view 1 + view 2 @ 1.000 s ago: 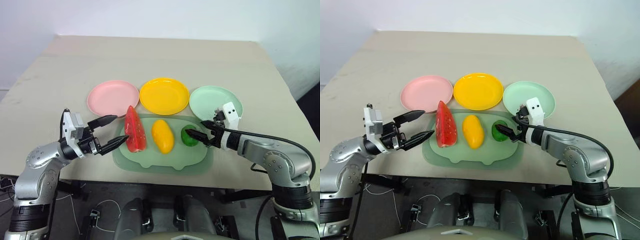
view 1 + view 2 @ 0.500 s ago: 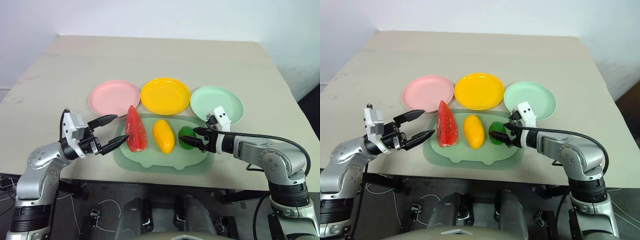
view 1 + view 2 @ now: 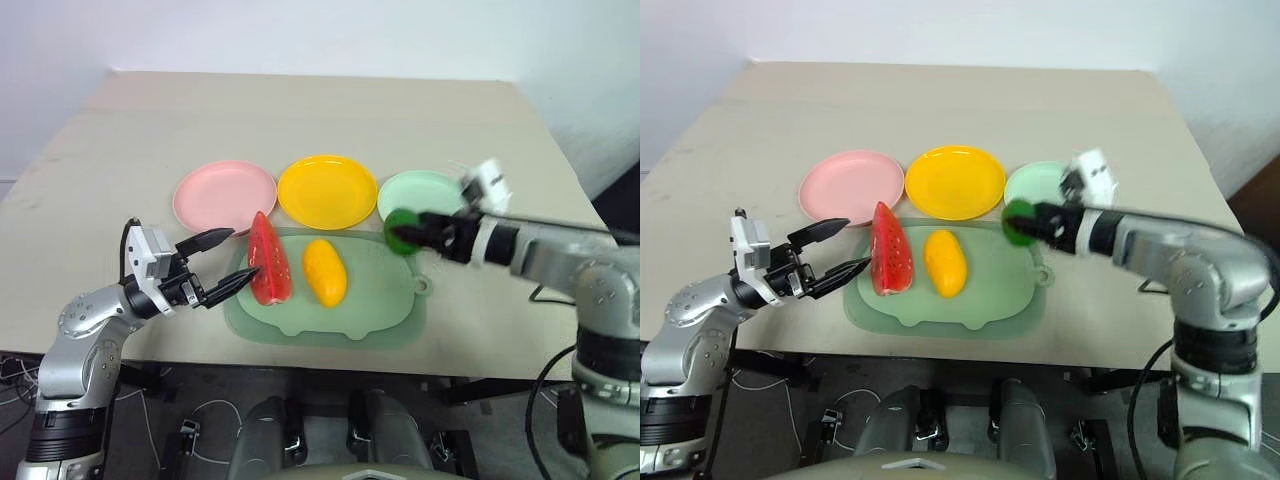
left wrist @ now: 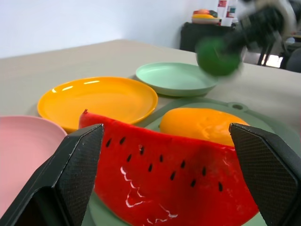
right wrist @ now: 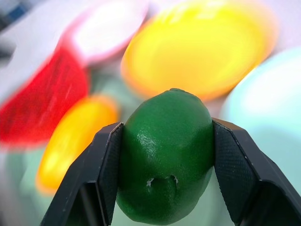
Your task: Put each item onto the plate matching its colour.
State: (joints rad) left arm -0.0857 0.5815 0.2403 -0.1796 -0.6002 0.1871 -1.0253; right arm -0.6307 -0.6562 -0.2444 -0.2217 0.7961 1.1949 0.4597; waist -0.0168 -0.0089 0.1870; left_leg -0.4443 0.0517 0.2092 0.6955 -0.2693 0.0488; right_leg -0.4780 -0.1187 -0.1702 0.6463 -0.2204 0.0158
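Worktop (image 3: 330, 110): beige, three plates ranged behind mat (image 3: 380, 310)
Right pincer (image 3: 412, 232): clamped on lime (image 3: 402, 231), raised toward mint plate (image 3: 420, 190)
Left pincer (image 3: 228, 262): spread, flanking watermelon wedge (image 3: 268, 260)

Lime (image 3: 402, 231) lifted; melon (image 3: 268, 259), mango (image 3: 324, 272) on mat (image 3: 380, 300).

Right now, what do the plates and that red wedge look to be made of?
The yellow plate and its pink and mint neighbours look like glossy moulded plastic, catching highlights. The watermelon wedge seems shiny plastic too, with painted seeds.
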